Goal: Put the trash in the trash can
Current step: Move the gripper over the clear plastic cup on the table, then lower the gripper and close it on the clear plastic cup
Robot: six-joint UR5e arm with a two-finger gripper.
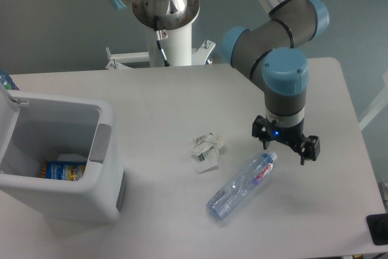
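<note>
A clear plastic water bottle (242,185) with red lettering lies on its side on the white table, its white cap toward the upper right. A small wrinkly clear-white wrapper scrap (206,151) lies just left of it. The light grey trash can (106,150) stands at the left, and a blue and yellow packet shows inside it. My gripper (285,148) hangs right over the bottle's cap end, pointing down. Its fingertips show below the wrist, and the jaws stand wide open.
The arm's white base column (176,34) stands at the back edge of the table. A dark object (379,228) sits at the table's front right corner. The table's right edge runs close to the gripper.
</note>
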